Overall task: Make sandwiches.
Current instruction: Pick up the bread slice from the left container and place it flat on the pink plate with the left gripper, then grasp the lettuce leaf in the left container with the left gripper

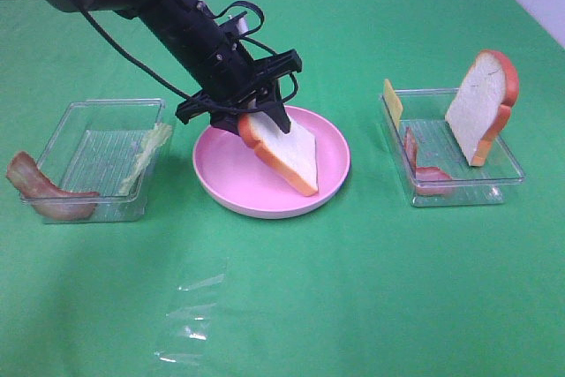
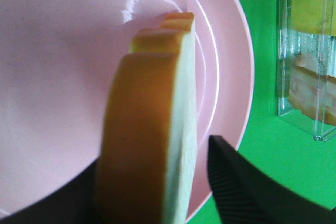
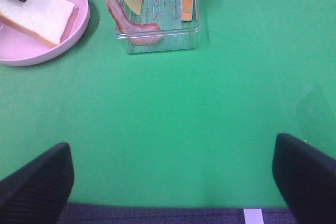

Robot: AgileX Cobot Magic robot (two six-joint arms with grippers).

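Your left gripper (image 1: 254,121) grips the first bread slice (image 1: 287,154), seemingly just touching the pink plate (image 1: 228,188) at centre; your right gripper (image 3: 170,179) hangs wide. Lettuce (image 1: 150,152), bacon (image 1: 40,190), cheese (image 1: 392,101) and the second slice (image 1: 481,108) sit unstacked in the side trays (image 1: 459,201).

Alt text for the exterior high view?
Black left gripper holds a white bread slice with orange-brown crust tilted over the round pink plate. Left clear plastic tray: reddish-brown bacon strip, pale green lettuce leaf. Right clear tray: upright bread, yellow cheese, bacon.
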